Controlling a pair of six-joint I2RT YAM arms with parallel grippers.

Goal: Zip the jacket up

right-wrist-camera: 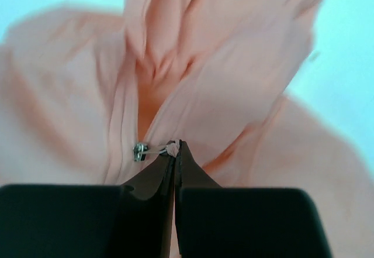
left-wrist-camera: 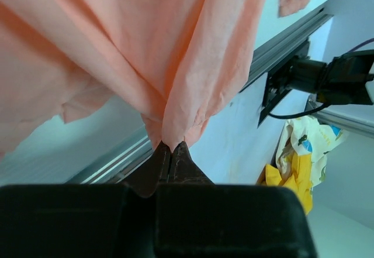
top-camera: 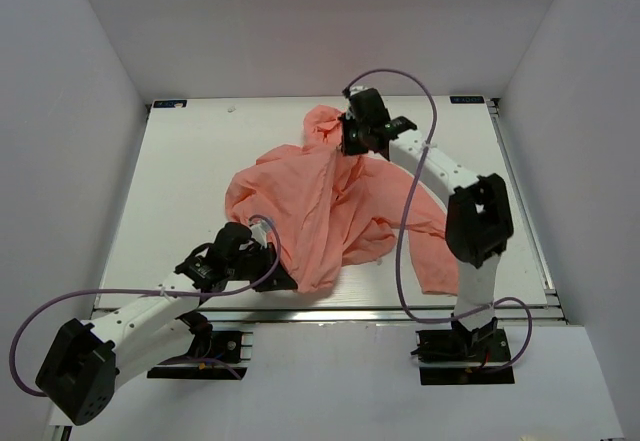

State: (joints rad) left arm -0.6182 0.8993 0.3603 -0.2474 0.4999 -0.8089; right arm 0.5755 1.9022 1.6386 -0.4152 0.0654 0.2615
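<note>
Near left: your left claw (left-wrist-camera: 171,148) is pinched shut on a fold of the jacket (top-camera: 330,211). The jacket lies crumpled mid-bench (top-camera: 180,181), trailing right. Far side: your right claw (right-wrist-camera: 176,144) is clamped on the zip pull (right-wrist-camera: 170,148), with the slider (right-wrist-camera: 139,150) just beside it.

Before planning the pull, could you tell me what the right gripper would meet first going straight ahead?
Likely the jacket: its folds lie beyond the right gripper, shut on the zipper pull.
</note>
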